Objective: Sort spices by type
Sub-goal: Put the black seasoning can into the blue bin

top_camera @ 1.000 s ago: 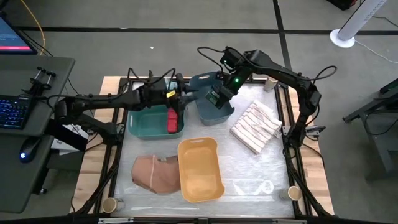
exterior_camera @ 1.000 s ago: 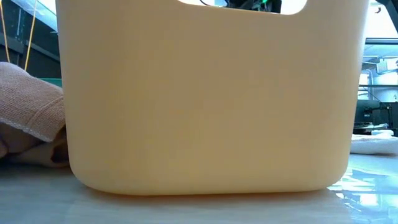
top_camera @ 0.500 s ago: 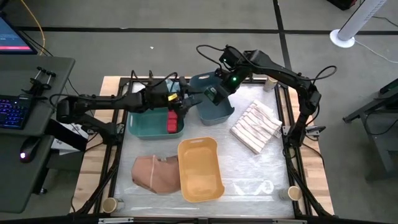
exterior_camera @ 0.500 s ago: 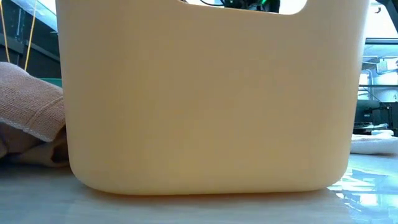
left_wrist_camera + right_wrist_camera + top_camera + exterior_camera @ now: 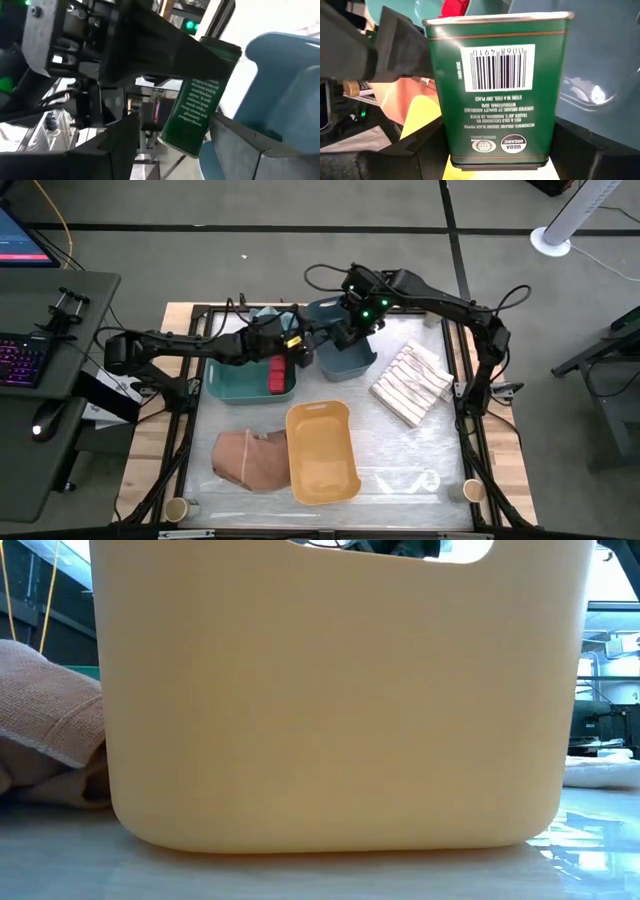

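Both grippers, left (image 5: pixel 303 350) and right (image 5: pixel 335 335), together over blue bin (image 5: pixel 350 360).

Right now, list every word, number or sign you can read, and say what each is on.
All on the green tin held in the right gripper, label upside down:
"0068 4910" under its barcode
"USDA ORGANIC" in a round seal
"ORGANIC GROUND BLACK PEPPER" in the small print, only just legible
"STORE IN A COOL DRY PLACE", "CERTIFIED ORGANIC BY QUALITY ASSURANCE INTERNATIONAL" and "DIST. & SOLD EXCLUSIVELY BY TRADER JOE'S, MONROVIA, CA" in the tin's other small print
"kitchen", "meals with a" and "pungent flavor" in its white text in the left wrist view, much of the rest too blurred to read.
Nothing else bears readable text.
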You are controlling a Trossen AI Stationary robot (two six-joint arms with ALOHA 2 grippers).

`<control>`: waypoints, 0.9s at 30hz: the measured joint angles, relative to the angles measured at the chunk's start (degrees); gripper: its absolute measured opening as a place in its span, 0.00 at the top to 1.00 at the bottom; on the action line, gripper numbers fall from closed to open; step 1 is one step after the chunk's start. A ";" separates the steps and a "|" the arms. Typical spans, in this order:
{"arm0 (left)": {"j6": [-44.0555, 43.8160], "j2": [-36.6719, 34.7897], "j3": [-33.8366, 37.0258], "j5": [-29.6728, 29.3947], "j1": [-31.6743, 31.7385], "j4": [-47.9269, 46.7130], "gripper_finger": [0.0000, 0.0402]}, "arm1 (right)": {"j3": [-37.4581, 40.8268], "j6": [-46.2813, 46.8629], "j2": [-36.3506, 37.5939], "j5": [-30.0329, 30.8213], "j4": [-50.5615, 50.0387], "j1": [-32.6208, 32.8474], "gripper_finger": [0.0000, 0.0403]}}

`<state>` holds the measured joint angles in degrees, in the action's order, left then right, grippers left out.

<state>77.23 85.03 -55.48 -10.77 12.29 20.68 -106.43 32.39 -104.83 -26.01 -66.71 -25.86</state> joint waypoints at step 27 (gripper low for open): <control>0.44 1.44 -0.11 1.11 0.03 -3.13 0.44 | 0.00 -3.78 -1.80 -7.61 3.12 0.37 0.31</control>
<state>77.67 86.48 -55.59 -9.67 12.32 17.54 -106.43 28.61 -106.63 -33.61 -63.60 -25.50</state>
